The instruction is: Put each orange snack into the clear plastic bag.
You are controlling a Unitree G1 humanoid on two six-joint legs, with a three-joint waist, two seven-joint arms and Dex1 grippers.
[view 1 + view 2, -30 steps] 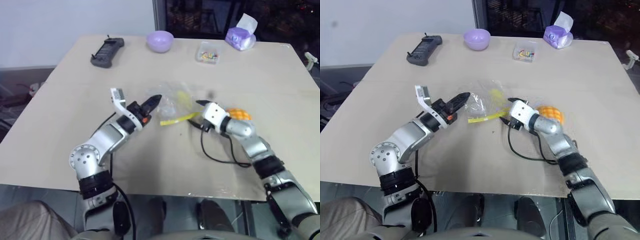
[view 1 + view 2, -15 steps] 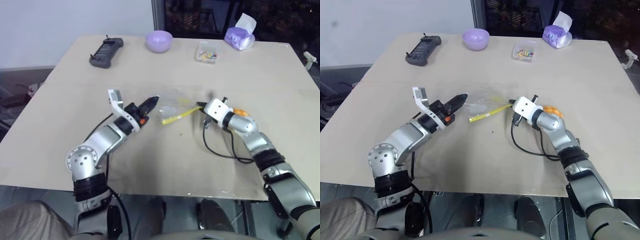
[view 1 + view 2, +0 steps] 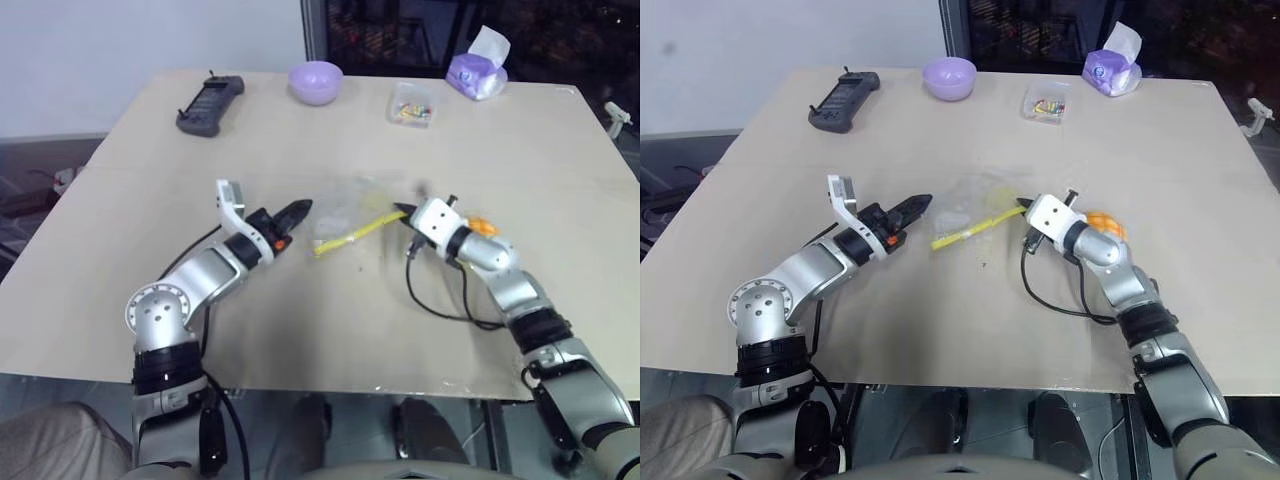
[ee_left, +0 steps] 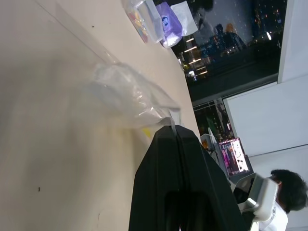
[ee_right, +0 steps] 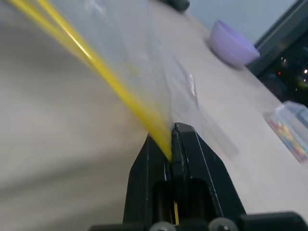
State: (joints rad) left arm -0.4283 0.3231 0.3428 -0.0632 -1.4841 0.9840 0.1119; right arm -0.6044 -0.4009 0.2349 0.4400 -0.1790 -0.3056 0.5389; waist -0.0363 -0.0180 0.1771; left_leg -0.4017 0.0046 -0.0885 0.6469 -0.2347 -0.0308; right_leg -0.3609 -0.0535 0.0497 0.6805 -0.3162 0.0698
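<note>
A second ago the right gripper's point(image 3: 1024, 207) jaws stood apart by the yellow strip; now they are clamped on that strip at the mouth of the clear plastic bag point(image 3: 345, 212), which has been pulled tauter above the bench point(image 3: 300, 330). The left gripper point(image 3: 300, 207) has its jaws pressed together, pinching the bag's opposite clear edge. The bag spans between both jaws. The orange snack point(image 3: 1106, 223) lies just behind the right wrist. No writing is readable.
</note>
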